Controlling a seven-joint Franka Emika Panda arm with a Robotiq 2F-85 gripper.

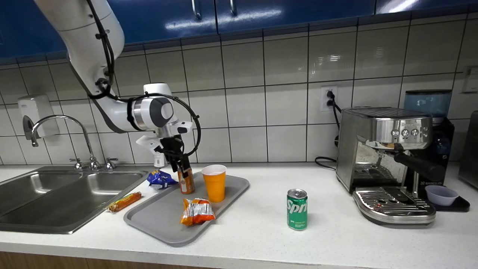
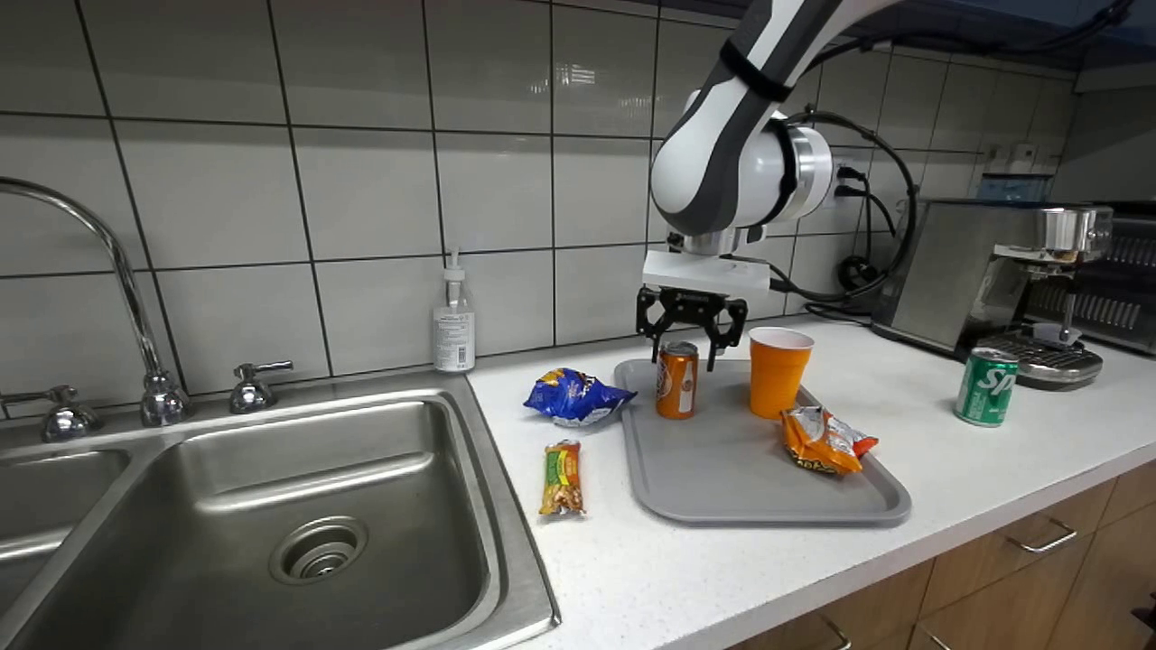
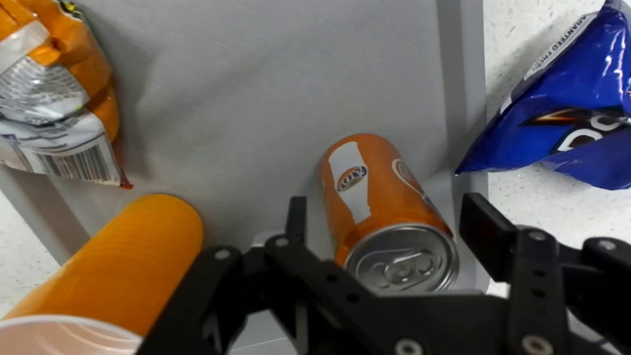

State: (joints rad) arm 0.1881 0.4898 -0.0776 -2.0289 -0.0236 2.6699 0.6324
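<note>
Tiled wall (image 1: 246, 104) is seen behind a pale desk (image 1: 257, 239). Tool (image 2: 684, 360): fingers are spread apart; an orange can (image 3: 379, 192) is framed between them in the wrist view, upright on a tray (image 2: 704, 478). A cup (image 2: 778, 375) and an orange bag (image 2: 824, 440) are carried on the same tray. By its rim a blue bag (image 2: 575, 397) is noted; a bar (image 2: 562, 478) is placed near the sink (image 2: 488, 469), a green can (image 2: 987, 388) well apart.
</note>
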